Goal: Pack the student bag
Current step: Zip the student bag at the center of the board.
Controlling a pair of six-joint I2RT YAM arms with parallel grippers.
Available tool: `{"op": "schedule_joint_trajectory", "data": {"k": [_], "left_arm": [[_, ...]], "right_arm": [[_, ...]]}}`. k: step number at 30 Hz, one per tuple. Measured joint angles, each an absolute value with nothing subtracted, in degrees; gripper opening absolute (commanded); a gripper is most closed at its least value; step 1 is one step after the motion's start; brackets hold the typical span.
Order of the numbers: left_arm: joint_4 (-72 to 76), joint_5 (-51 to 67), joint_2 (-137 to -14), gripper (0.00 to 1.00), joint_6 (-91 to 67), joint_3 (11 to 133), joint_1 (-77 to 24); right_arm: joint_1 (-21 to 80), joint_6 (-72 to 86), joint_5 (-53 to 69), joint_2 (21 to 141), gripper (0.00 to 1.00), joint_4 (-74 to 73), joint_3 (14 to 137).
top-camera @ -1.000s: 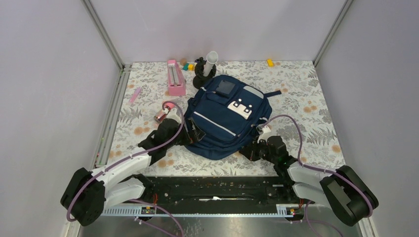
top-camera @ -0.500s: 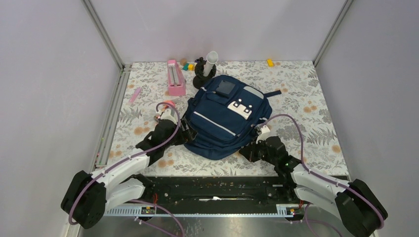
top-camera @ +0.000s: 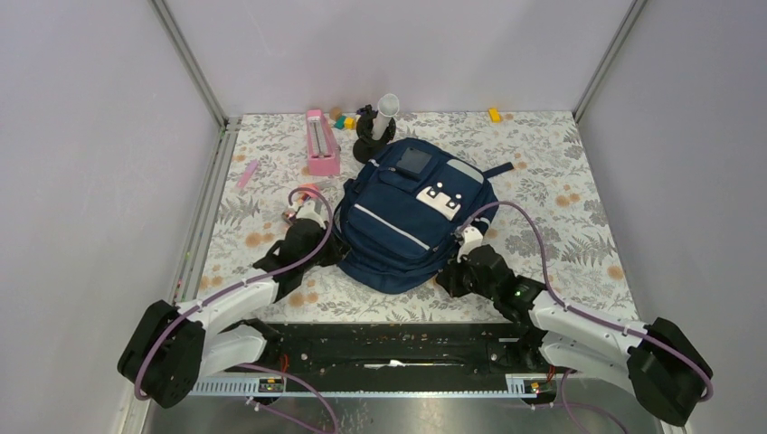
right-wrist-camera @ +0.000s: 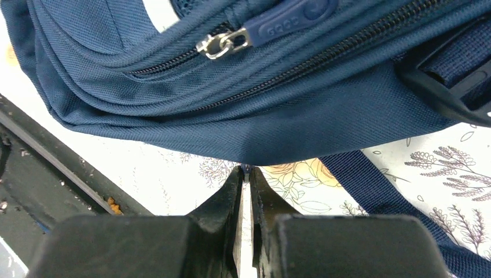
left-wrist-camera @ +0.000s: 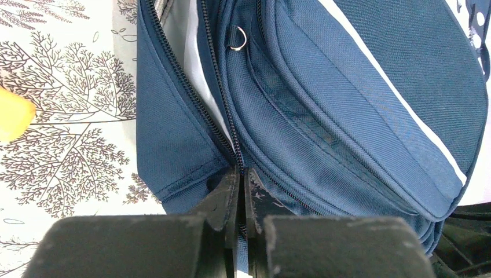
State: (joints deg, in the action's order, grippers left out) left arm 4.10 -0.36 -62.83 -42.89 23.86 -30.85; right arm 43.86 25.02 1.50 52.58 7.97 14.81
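Right end effector pinches the hem of the large navy blue fabric backpack; left end effector, closed on the zipper, should pull steadily along its track.

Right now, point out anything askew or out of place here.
The student bag lies diagonally, its side zipper gaping open onto pale lining. A yellow block sits alone at the far edge of the table. Nothing looks spilled or torn.

- Your top view looks down on the table from high behind its near edge.
- Both wrist views sit close against the student bag, shared by all three.
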Motion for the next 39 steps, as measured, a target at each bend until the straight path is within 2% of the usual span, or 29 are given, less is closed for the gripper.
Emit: {"op": "schedule_joint_trajectory", "data": {"k": [9, 25, 33, 39], "left_arm": [[8.0, -0.2, -59.4, 0.00, -47.1, 20.3, -30.7], [11.3, -0.8, -58.9, 0.00, -50.8, 19.2, -32.2], [12.7, -7.8, -60.3, 0.00, -53.3, 19.1, -41.8], [15.4, -13.6, -69.4, 0.00, -55.4, 22.6, -50.6]], "right_arm": [[52.7, 25.4, -7.0, 58.7, 0.00, 0.6, 23.1], [67.9, 28.1, -13.7, 74.9, 0.00, 0.3, 37.4], [68.2, 28.9, -14.8, 74.2, 0.00, -1.1, 37.8], [68.0, 28.1, -16.5, 68.3, 0.00, -8.6, 37.6]]}}
